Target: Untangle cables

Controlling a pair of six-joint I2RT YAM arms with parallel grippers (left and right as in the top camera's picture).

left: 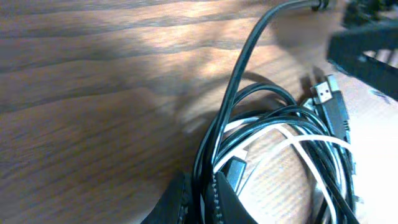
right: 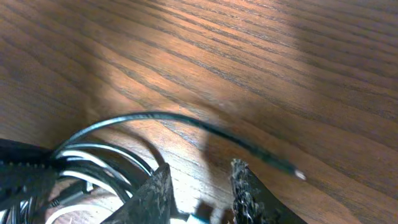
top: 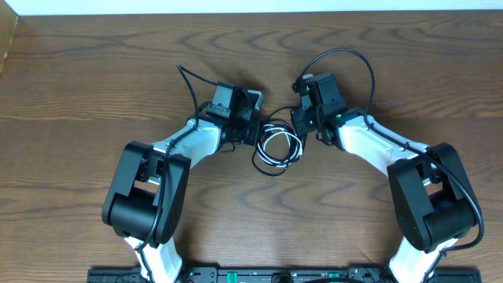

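Note:
The cables [top: 279, 148], one black and one white, lie looped together on the wooden table between both grippers. In the left wrist view my left gripper [left: 200, 182] is shut on strands of the black cable [left: 239, 68], which runs up and away from the jaws. The white cable [left: 298, 140] weaves through the loops, with a black USB plug [left: 324, 94] beside them. My right gripper [right: 202, 171] stands open over bare wood at the bundle's right edge. A thin black strand [right: 155, 116] arcs past its fingers and ends in a bare, pale tip. From above, the left gripper [top: 255, 132] and the right gripper [top: 302, 130] flank the bundle.
The arms' own thick black wires [top: 357, 59] arch above the right wrist. In the left wrist view, the right gripper's dark body [left: 367, 56] sits close at the upper right. The wooden table [top: 94, 71] extends to both sides and toward the back.

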